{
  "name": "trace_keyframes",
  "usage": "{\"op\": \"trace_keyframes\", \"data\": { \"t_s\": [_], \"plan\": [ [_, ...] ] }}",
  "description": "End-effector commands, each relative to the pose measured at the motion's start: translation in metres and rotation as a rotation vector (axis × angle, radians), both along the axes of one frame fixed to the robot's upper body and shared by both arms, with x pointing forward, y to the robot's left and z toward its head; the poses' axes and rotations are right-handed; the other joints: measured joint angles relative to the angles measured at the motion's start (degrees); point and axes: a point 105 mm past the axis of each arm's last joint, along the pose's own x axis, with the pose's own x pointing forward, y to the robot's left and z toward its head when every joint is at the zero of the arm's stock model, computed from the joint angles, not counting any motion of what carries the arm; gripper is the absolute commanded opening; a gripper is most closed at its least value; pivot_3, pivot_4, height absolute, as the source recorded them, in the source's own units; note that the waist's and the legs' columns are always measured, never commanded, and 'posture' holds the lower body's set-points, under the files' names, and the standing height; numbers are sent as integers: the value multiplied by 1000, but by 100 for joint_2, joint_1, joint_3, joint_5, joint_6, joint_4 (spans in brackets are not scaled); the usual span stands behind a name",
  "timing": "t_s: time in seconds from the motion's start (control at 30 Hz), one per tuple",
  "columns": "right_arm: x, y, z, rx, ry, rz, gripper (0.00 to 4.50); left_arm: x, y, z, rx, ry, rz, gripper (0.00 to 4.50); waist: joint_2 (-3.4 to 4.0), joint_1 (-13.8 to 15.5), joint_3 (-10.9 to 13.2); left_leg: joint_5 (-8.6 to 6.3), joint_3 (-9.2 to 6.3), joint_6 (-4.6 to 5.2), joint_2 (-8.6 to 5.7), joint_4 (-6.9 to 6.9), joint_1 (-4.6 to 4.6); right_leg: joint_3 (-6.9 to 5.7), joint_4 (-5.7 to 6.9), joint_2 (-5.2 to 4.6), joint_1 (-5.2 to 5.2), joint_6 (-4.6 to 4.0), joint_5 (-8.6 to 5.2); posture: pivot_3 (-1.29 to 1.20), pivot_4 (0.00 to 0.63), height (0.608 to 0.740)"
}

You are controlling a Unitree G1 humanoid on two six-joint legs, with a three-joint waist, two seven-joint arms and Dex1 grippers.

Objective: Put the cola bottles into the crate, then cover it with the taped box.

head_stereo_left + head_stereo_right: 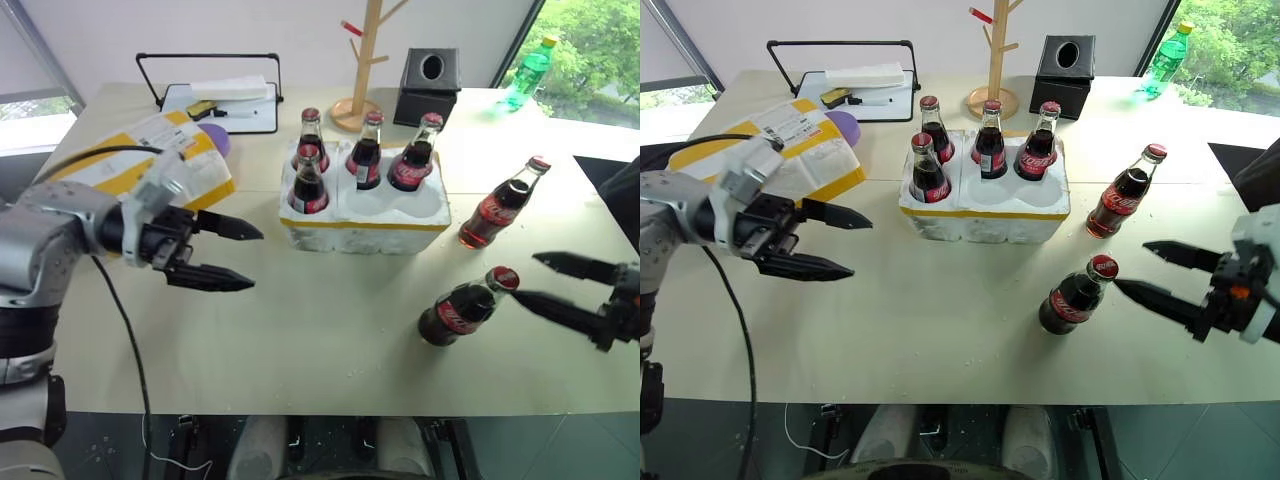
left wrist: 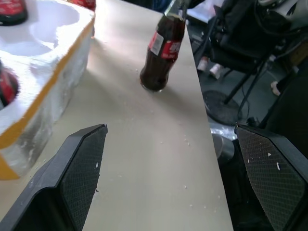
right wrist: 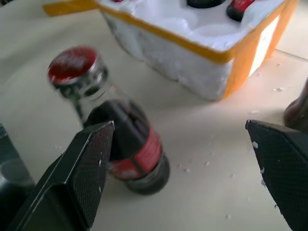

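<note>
The white foam crate point(image 1: 365, 215) with a yellow band stands mid-table and holds several cola bottles point(image 1: 308, 182); its two front right wells are empty. Two more cola bottles stand on the table to its right, one farther back point(image 1: 500, 205) and one nearer point(image 1: 462, 308). My left gripper point(image 1: 257, 260) hangs open to the left of the crate with nothing in it. My right gripper point(image 1: 525, 277) is open just right of the nearer bottle's red cap; in the right wrist view that bottle point(image 3: 120, 130) stands close to one finger. The taped box point(image 1: 150, 155) lies at the left behind my left arm.
Along the back stand a black wire-handled tray point(image 1: 215, 95), a wooden peg stand point(image 1: 362, 60), a black tissue box point(image 1: 428, 85) and a green plastic bottle point(image 1: 527, 72). The table's front edge runs well below both grippers.
</note>
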Motion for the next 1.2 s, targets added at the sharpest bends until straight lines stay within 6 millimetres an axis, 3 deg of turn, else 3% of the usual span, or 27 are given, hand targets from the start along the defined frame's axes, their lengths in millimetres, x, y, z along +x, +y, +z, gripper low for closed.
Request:
{"op": "trace_keyframes", "data": {
  "t_s": [0.03,0.37,1.03,1.13,1.2],
  "plan": [
    [-11,17,-10,-14,-7,62,4500,-2,-8,1,10,-53,-32,4434,0,11,0,0,0,0,0,0,0,0,0,1,0,0,0,0,150,740],
    [-21,30,-39,59,36,57,4500,1,-12,2,13,-61,-47,4434,1,7,-1,0,-1,0,0,-1,-1,1,-1,1,-2,-5,-3,0,150,740],
    [12,53,-58,224,18,21,4500,0,-25,0,-13,-55,-81,4434,3,2,-2,0,1,0,0,-1,-1,1,0,2,-3,-6,-4,0,150,740],
    [11,56,-54,235,8,44,3646,1,-25,1,-15,-60,-76,4500,4,5,-2,0,1,0,0,-1,-1,1,1,2,-3,-6,-3,0,150,740],
    [11,57,-47,234,-5,55,2839,1,-25,2,-16,-61,-74,4500,4,0,-2,0,1,0,0,-2,-1,1,1,3,-3,-2,-1,0,150,740]
  ]
}}
